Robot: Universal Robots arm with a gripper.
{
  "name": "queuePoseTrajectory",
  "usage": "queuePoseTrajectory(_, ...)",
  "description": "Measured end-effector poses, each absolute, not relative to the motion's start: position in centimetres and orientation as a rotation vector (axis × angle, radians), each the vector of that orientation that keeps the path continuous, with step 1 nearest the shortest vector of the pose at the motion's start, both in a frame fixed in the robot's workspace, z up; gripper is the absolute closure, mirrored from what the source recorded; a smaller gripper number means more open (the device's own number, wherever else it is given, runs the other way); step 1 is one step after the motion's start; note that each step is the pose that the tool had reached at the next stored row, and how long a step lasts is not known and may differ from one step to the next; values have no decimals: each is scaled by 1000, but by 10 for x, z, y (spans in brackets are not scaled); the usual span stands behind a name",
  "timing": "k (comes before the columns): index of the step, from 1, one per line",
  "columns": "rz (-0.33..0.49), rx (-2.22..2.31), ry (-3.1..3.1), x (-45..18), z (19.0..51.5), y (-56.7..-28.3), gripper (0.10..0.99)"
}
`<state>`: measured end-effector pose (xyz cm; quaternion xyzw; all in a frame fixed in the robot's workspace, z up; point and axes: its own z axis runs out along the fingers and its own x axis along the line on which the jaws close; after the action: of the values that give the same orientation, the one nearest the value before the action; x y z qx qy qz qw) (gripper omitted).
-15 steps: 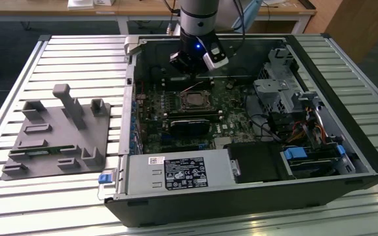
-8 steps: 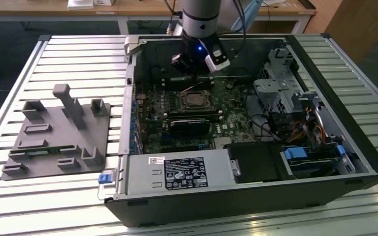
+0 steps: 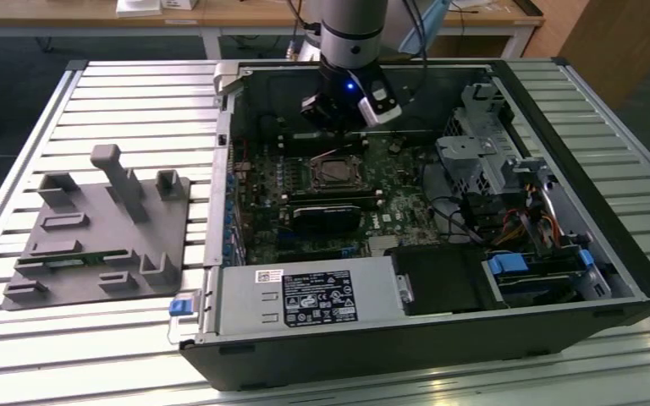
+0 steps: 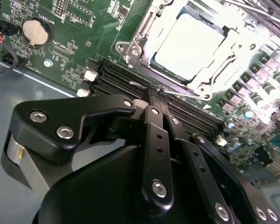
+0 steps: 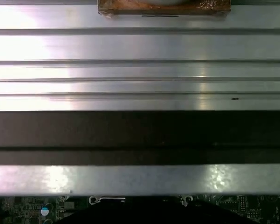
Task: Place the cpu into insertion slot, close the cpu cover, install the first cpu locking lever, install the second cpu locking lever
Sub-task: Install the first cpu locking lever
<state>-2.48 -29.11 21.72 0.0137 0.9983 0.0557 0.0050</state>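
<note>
In the second wrist view the cpu (image 4: 189,44), a pale square face, lies in the insertion slot (image 4: 137,35) on the green board. The silvery cpu cover (image 4: 219,70) frames it and looks laid down around it. My gripper (image 4: 154,91) hovers just off the slot's edge, above the black memory slots (image 4: 116,77), with its black fingers (image 4: 154,135) pressed together and nothing between them. In the exterior view the gripper (image 3: 345,118) hangs inside the open computer case, just beyond the insertion slot (image 3: 334,171). I cannot make out how the locking levers stand.
The case (image 3: 438,338) lies open on a slatted metal table (image 3: 133,93). A black cooler block (image 3: 327,213) sits in front of the slot, drive cages and cables (image 3: 494,169) to the exterior view's right. A grey fixture (image 3: 99,228) stands at the exterior view's left.
</note>
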Motion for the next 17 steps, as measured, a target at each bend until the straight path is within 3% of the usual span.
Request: queuePoseTrajectory(17,171,44,3130,-17,201,-291,980)
